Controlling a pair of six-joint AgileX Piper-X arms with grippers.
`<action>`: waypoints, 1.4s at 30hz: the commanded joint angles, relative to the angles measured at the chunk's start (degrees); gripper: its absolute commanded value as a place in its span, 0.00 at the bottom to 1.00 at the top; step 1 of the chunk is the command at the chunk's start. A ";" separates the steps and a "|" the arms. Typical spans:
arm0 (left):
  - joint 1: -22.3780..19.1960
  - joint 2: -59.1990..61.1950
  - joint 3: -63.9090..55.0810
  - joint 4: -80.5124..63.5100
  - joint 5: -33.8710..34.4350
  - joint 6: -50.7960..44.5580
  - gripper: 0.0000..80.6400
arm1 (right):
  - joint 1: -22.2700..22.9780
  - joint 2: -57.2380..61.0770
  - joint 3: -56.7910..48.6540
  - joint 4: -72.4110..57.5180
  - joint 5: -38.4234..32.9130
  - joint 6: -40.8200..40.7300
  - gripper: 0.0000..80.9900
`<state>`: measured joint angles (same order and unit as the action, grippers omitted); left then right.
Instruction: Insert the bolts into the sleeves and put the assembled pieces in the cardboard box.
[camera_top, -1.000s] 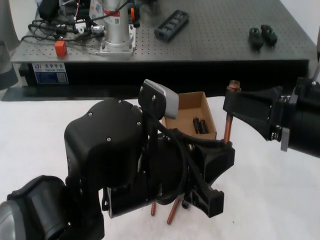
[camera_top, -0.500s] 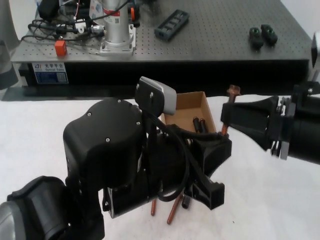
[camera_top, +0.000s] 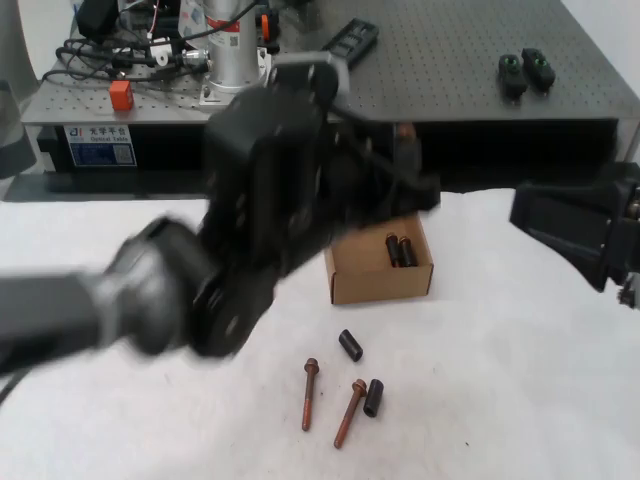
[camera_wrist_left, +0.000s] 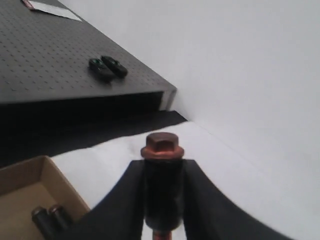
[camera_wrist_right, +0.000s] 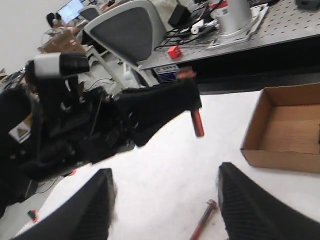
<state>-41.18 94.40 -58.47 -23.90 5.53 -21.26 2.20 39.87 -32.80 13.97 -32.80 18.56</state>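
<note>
Up over the box's far edge, saw the left gripper held high, jaws clamped on a black sleeve with a copper bolt through it, head atop, tip showing below. Noted the right gripper off to the right of the box, well apart from it, jaws spread wide. Counted two dark pieces lying side by side inside the box, by its right wall. Found on the white cloth in front of the box two bare bolts and two loose sleeves, one sleeve just beside the right-hand bolt's head.
</note>
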 joint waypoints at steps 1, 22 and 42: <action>1.82 7.68 -10.49 7.65 -0.55 -4.52 0.01 | -3.36 -1.43 -0.06 2.85 3.83 -1.89 0.55; 6.80 46.47 -66.95 63.19 4.90 -4.92 0.15 | -4.46 -1.27 -0.06 5.42 10.24 -1.89 0.55; 8.62 14.62 -49.18 78.39 -14.40 12.98 0.31 | 6.60 26.67 -12.31 17.51 16.66 -17.02 0.55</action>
<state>-33.12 113.73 -113.87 55.18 -6.72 -9.66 5.99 60.92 -41.50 30.44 -18.90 5.26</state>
